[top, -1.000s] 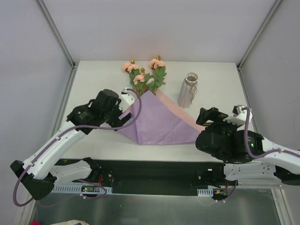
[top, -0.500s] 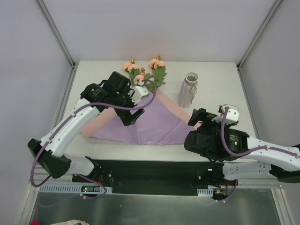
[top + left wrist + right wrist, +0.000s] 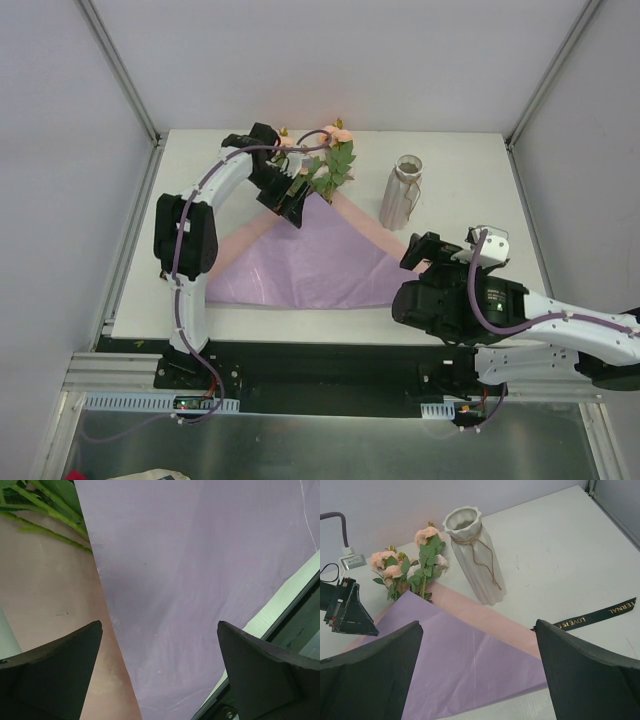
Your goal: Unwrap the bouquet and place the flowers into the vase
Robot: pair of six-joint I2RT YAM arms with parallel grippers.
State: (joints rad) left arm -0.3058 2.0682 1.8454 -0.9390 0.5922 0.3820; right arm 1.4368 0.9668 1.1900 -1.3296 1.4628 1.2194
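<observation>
Left pincer (image 3: 159,630): jaws fully apart, nothing between them. It hangs over the far corner of the lilac sheet (image 3: 320,262), pointing down at the paper. It does not touch the paper.

Right pincer (image 3: 477,630): jaws fully apart, empty. It is held above the near right part of the desk (image 3: 465,160), close to the right corner of the lilac sheet, clear of every object.

The lilac sheet lies spread flat on a pink sheet (image 3: 355,215), which shows as a band along the far edges. The flowers (image 3: 325,160) lie at the far corner of the paper, with heads and leaves on the bare desk. The vase (image 3: 402,192) stands upright to the right of the flowers, just beside the pink edge, with no stems in it.

Differences between views:
- Left wrist view: green stems lie on the pink sheet and pass out of sight at the lilac edge. The flower heads are out of frame.
- Right wrist view: a black ribbon (image 3: 600,616) with gold lettering lies flat on the desk to the right of the paper, and twine is tied round the vase neck. In the top view the right arm covers the ribbon.
- Right wrist view also shows the left pincer from the side, beside the flowers
</observation>
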